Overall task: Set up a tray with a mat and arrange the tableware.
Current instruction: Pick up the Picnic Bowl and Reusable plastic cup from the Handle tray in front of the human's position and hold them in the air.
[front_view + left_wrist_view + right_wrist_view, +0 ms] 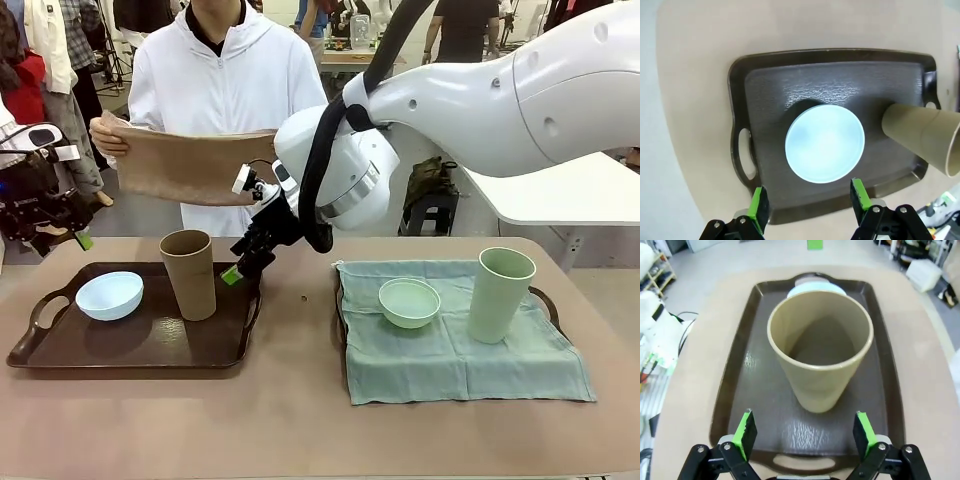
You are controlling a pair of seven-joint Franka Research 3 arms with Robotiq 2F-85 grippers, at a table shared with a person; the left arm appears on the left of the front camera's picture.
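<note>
A dark brown tray [60, 350] at the left holds a pale blue bowl [110, 295] and a tan-brown cup [190, 272]. My right gripper [240, 270] reaches across and hangs open just right of that cup, over the tray's right rim. In the right wrist view the cup [820, 347] stands upright ahead of the open gripper [805, 435], with the bowl [816, 288] behind it. My left gripper [810, 200] is open above the bowl [825, 144] and the tray [760, 100]. A person holds a brown mat [190, 165] beyond the table.
On the right, a teal cloth mat [450, 360] covers a second tray [548, 300] and carries a mint green bowl [409, 302] and a pale green cup [500, 293]. My left gripper [70, 238] hovers at the far left edge. Bare tabletop lies between the trays.
</note>
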